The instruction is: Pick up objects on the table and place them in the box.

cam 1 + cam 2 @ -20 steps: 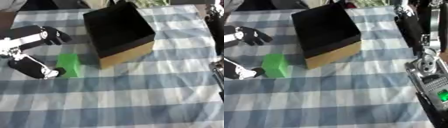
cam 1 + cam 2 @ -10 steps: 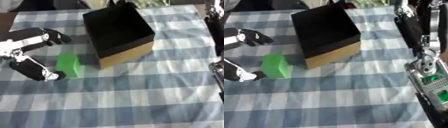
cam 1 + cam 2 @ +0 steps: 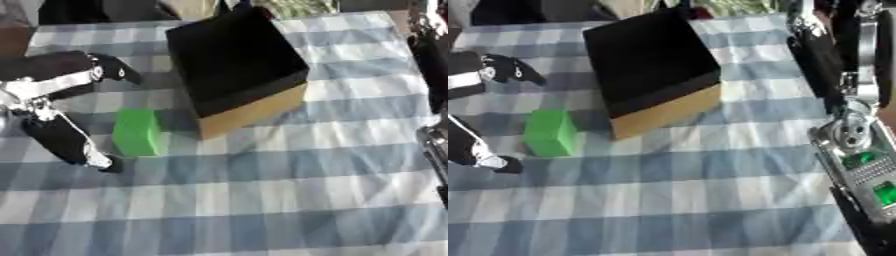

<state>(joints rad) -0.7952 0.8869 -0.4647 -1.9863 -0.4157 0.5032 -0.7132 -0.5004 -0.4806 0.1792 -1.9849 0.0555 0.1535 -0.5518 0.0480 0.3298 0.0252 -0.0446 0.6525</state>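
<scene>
Left hand (image 3: 52, 107), black and silver, is spread open above and to the left of the green rectangular block (image 3: 137, 132) without touching it, beside the black-lined cardboard box (image 3: 234, 62); right eye view: right arm (image 3: 852, 135) along the blue checked tablecloth (image 3: 710, 200), its hand at the right edge

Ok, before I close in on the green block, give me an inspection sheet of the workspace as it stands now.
Surface: table under a blue and white checked cloth, lying flat.
Job's things: green block on the cloth, left of the box and apart from it; box open, black inside with tan outer walls, nothing seen in it.
Clutter: nothing seen on the cloth besides these.
Robot hands: left robot hand spread open above and to the left of the block, thumb low, fingers above, not touching the block; right robot hand and arm at the right edge.
Cables: nothing seen.
Surroundings: dark shapes beyond the far table edge, too unclear to name.
</scene>
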